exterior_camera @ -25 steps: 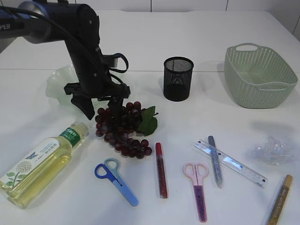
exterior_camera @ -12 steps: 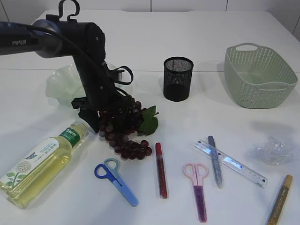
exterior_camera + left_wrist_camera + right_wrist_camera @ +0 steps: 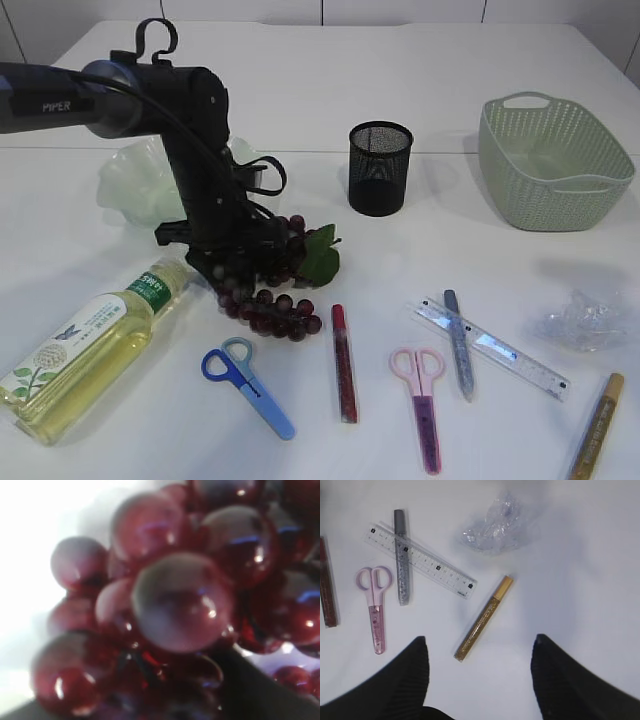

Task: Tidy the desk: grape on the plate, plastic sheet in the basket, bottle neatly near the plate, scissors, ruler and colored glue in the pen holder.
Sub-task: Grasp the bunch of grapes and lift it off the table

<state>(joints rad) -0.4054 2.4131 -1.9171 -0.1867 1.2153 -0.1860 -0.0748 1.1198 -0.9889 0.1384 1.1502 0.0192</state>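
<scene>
The dark red grape [image 3: 280, 305] bunch lies on the table left of centre and fills the left wrist view [image 3: 180, 605]. My left gripper [image 3: 235, 262] is sunk into its top, closing on it, fingertips hidden. Behind it lies the pale green plate [image 3: 125, 185]; the bottle [image 3: 85, 350] lies at the front left. My right gripper [image 3: 480, 639] hangs open over a gold glue [image 3: 482, 620], with the ruler [image 3: 435, 567], a silver glue [image 3: 401, 560], pink scissors [image 3: 375, 610] and the plastic sheet [image 3: 495, 527] beyond.
The black mesh pen holder [image 3: 380, 168] stands at the back centre, the green basket [image 3: 530, 190] at the back right. Blue scissors [image 3: 248, 385] and a red glue [image 3: 343, 362] lie in front of the grape. The right arm is outside the exterior view.
My left gripper came down from above the bunch into it and its jaws closed in. The grape has shifted slightly. Nothing moved on the right side.
</scene>
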